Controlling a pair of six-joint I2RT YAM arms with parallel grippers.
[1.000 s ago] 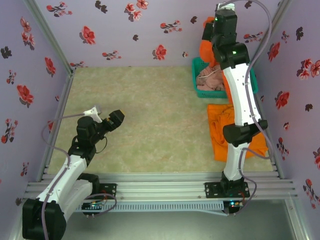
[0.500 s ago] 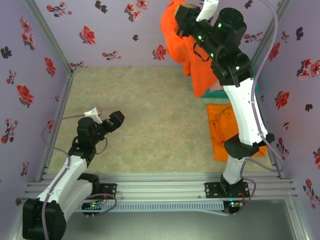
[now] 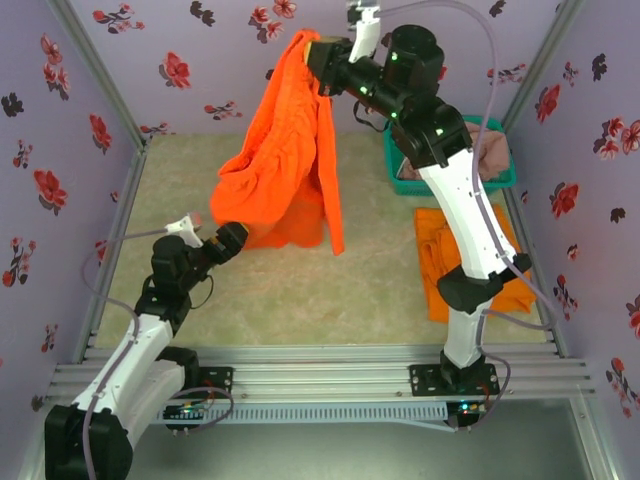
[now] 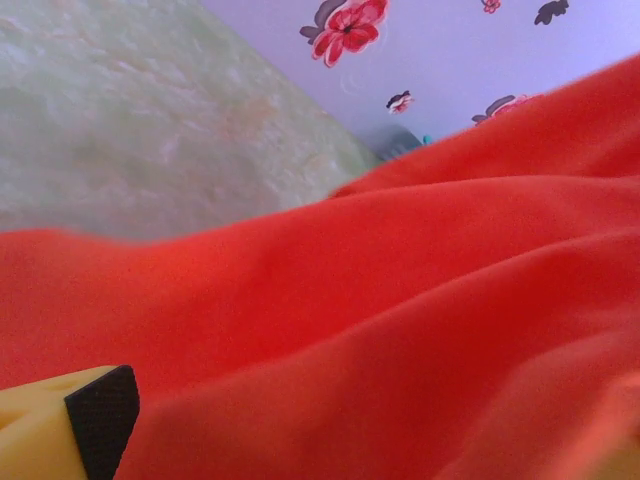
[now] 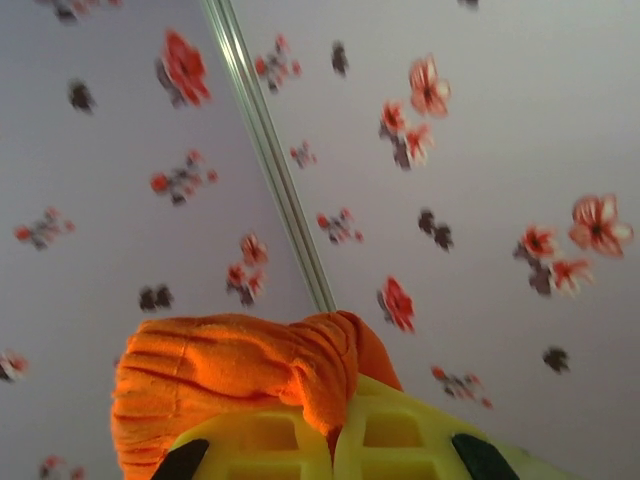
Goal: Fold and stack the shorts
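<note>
The right gripper [image 3: 322, 55] is clamped on orange shorts [image 3: 285, 170], held high over the table's [image 3: 180, 180] back edge. The left gripper [image 3: 228, 240], jaws apart, sits just beside the hanging cloth.

Orange shorts [image 3: 285, 170] dangle aloft, orange pair [image 3: 440, 268] lies flat, pink pair [image 3: 492, 152] bunched.

Orange shorts [image 3: 285, 170] hanging from right end effector [image 3: 318, 51], teal basket [image 3: 505, 180] behind
</note>
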